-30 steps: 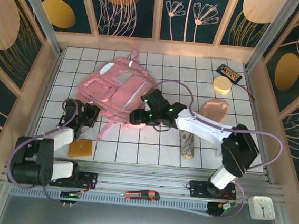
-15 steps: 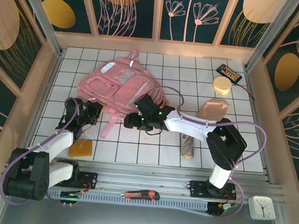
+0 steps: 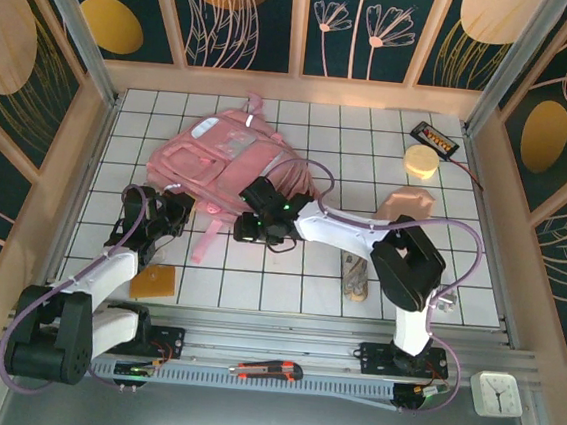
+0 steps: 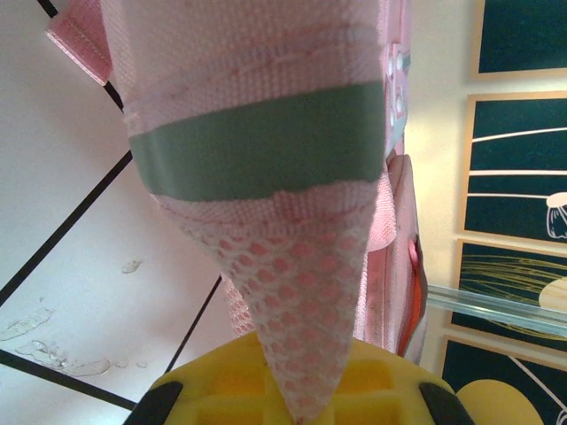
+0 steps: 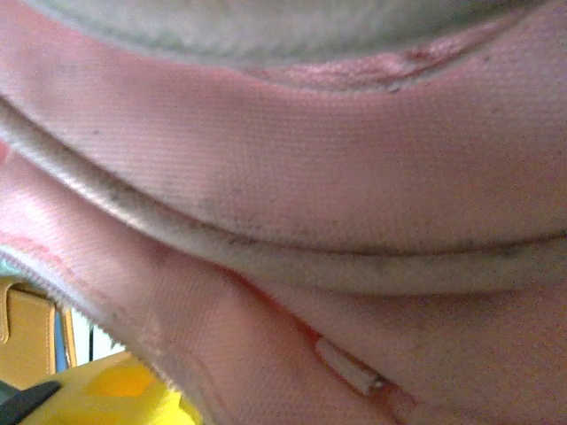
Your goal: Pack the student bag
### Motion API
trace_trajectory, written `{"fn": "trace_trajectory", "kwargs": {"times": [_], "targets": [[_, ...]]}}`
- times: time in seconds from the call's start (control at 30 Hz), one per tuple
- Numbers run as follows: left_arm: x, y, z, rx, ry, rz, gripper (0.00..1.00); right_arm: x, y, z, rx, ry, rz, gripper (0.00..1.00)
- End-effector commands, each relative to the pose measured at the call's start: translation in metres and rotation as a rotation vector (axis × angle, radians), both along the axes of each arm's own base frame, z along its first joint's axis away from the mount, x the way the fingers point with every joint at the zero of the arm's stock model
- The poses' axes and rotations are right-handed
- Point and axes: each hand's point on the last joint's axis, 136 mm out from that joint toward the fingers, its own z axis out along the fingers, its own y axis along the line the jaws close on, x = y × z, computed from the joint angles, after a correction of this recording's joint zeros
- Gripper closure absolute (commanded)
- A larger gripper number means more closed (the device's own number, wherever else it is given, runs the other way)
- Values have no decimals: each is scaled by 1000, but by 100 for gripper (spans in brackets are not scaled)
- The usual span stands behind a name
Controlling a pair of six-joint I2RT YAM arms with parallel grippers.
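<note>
The student bag (image 3: 220,162), a large pink backpack, lies flat at the back left of the gridded table. My left gripper (image 3: 170,212) is at the bag's near left corner, shut on a pinch of its pink mesh. In the left wrist view the mesh and a grey-green strip (image 4: 266,150) taper down into my left gripper (image 4: 303,405). My right gripper (image 3: 251,226) presses into the bag's near edge. In the right wrist view pink fabric and a pale piping cord (image 5: 292,266) cover its jaws, hiding how wide they stand.
A tan square pouch (image 3: 153,282) lies near the left arm's base. A rolled bundle (image 3: 357,277), a peach-pink cloth (image 3: 409,205), a yellow round block (image 3: 421,162) and a black pack (image 3: 435,139) lie on the right. A red cutter (image 3: 266,371) rests on the front rail.
My right arm has swung left and brought its gripper down onto the bag's near edge. The left gripper has kept its hold on the mesh.
</note>
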Motion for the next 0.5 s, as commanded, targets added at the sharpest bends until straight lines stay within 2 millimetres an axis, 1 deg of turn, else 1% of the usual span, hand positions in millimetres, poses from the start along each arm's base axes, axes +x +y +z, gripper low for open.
{"fn": "trace_trajectory", "kwargs": {"times": [0.0,0.13,0.23,0.37,0.47], "targets": [[4,-13,34,-106,-40,-18,100,20,5,10,-29,-90,-15,53],[1,-14,34,-103,-38,-24,100,29,1,16,-60,-138,-40,61],[0,-14,35,-102,-38,-24,100,34,1,20,-77,-157,-38,68],[0,-15,34,-100,-37,-25,100,36,1,20,-96,-165,-29,83],[0,-14,35,-89,-40,-26,100,36,-1,21,-111,-168,-23,90]]}}
